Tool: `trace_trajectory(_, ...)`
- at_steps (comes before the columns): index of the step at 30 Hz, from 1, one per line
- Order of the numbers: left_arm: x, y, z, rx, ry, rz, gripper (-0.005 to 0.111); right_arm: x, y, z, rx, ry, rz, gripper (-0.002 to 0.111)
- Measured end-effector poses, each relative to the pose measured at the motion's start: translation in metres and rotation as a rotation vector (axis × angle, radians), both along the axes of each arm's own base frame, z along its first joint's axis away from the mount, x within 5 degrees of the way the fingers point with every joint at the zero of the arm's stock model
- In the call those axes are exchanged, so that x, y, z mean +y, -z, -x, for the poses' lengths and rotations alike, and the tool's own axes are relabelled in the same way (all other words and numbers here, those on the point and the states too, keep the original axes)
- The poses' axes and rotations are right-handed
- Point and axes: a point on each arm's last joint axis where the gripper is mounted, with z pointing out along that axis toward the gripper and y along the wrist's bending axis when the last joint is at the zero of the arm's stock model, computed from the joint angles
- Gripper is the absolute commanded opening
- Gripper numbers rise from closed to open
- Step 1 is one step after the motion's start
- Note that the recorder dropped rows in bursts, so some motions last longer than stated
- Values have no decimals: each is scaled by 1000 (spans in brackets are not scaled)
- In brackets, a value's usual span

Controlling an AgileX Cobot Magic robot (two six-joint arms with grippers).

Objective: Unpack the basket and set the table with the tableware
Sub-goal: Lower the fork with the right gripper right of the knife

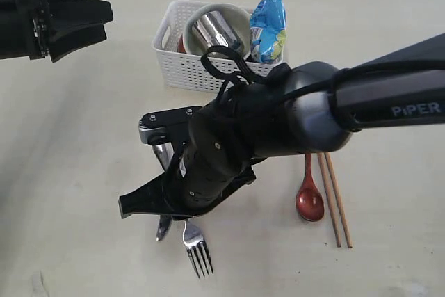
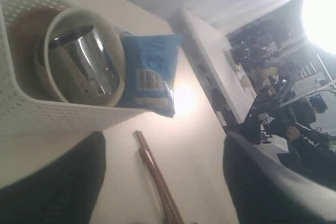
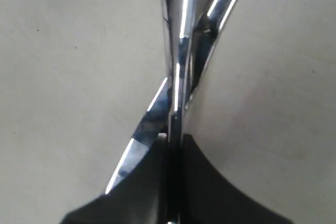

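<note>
Lower centre, right tool [image 1: 132,206] closed on a steel fork over a steel knife on the pale beige tabletop [image 1: 69,172]. Upper left, left tool [image 1: 108,22] stands open.

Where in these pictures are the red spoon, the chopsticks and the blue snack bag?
red spoon [image 1: 310,204], exterior view, on its bowl.
chopsticks [image 2: 160,184], left wrist view, partway along the pair.
blue snack bag [image 1: 268,22], exterior view, on the bag's front.

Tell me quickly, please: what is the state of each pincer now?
Left pincer: open, holding nothing.
Right pincer: closed on a thin steel fork.
</note>
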Motion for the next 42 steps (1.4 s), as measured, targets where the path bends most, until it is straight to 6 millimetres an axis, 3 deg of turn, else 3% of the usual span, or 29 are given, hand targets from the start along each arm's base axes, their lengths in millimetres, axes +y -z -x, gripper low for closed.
trace_trajectory(4,0,0,0,0,0,0,61,0,-2,0,-3,-2,-4,0)
trace_trajectory(7,0,0,0,0,0,0,61,-2,-17,-1,-29,-3,-38,0)
trace_trajectory(11,0,0,0,0,1,0,58,-19,-47,-16,-72,58,-79,0)
trace_trajectory(14,0,0,0,0,2,-2,54,-35,-55,-32,-67,157,-71,0)
trace_trajectory(19,0,0,0,1,3,-2,54,-40,-46,-42,-26,267,-68,0)
trace_trajectory(31,0,0,0,1,3,-2,54,-29,2,-42,82,385,-16,0)
trace_trajectory(42,0,0,0,1,3,-2,54,-26,4,-41,103,427,-43,0)
